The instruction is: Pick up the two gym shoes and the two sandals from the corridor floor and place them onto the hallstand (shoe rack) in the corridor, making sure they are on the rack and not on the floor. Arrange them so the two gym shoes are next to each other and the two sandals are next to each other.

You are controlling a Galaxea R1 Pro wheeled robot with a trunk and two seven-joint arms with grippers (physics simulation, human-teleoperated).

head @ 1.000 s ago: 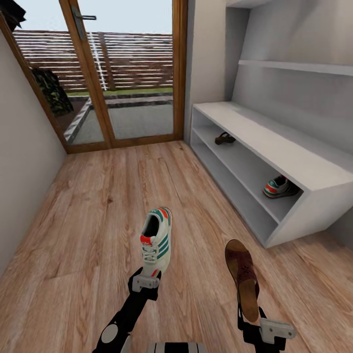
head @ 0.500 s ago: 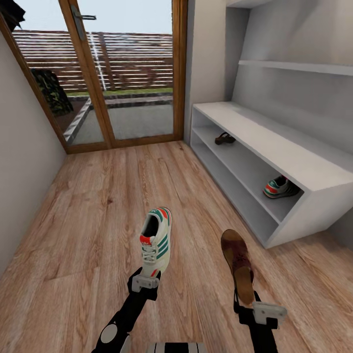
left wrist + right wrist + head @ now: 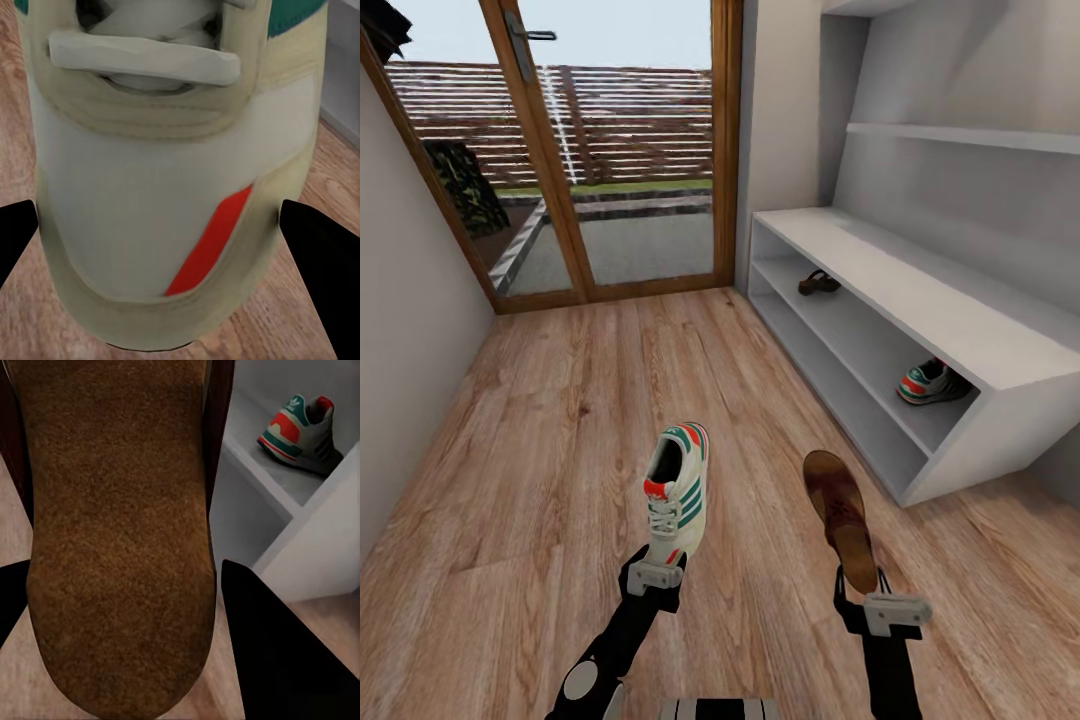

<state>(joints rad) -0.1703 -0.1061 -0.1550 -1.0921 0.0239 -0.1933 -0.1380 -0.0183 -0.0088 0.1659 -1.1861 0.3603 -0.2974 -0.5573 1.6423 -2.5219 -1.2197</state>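
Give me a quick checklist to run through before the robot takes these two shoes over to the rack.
1. Left hand has the gym shoe by its toe: ok, shoe held up off the corridor floor.
2. Right hand has the sandal by one end: ok, also off the floor.
3. Second gym shoe is on the hallstand: ok, near end of the upper compartment.
4. Second sandal is on the hallstand: ok, far end of the same compartment.
5. Free shelf between the two stored shoes: ok, looks open.
6. Grips firm enough for the move: cannot tell.
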